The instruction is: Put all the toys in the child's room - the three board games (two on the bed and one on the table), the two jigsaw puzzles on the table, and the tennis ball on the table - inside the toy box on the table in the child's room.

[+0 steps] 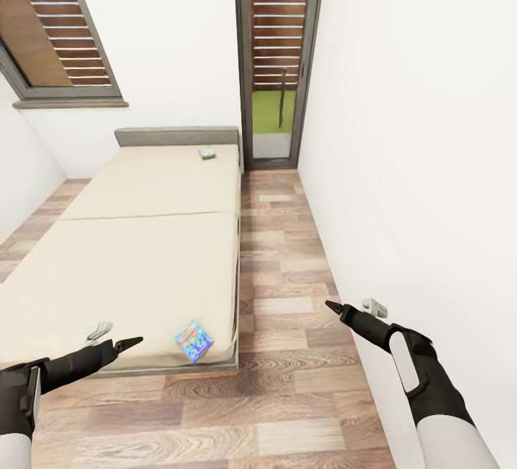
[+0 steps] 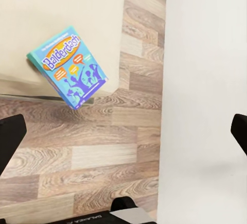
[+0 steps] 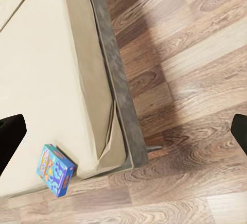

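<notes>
Left gripper point(image 1: 115, 336): nearest the camera at lower left, hovering at the near edge of the bed; jaws spread, nothing between them; fingertips point(image 2: 10, 136) stand wide apart in its wrist view.
Right gripper point(image 1: 355, 307): lower right, over bare floor close to the right wall; jaws spread and empty, dark fingertips point(image 3: 10, 139) at either edge of its wrist view.
Blue board game point(image 1: 193, 340): lying flat on the near right corner of the bed, turned askew, one corner jutting past the mattress edge; blue-and-yellow cartoon print, title legible in the left wrist view point(image 2: 68, 66); also seen from the right wrist point(image 3: 55, 170).
Second board game point(image 1: 207, 154): small white-green box at the far end of the bed, near the headboard, right side; well apart from both grippers.
Bed point(image 1: 136, 239): cream mattress with a cross seam, dark frame, filling the left half of the room.
Floor point(image 1: 287, 275): wood planks running between bed and right wall toward a tall shuttered glass door point(image 1: 276, 59).
Step in hand: judged to be the approach to the bed for a first pickup; neither game touched yet.
Next move calls for: closing in on the blue game, just right of the left gripper; lowering over the overhanging corner and pinching across the thin edge looks the easiest hold.
Risk: a nudge could tip the overhanging box off onto the floor.
Far game: likely needs a drive along the bed's right side.
</notes>
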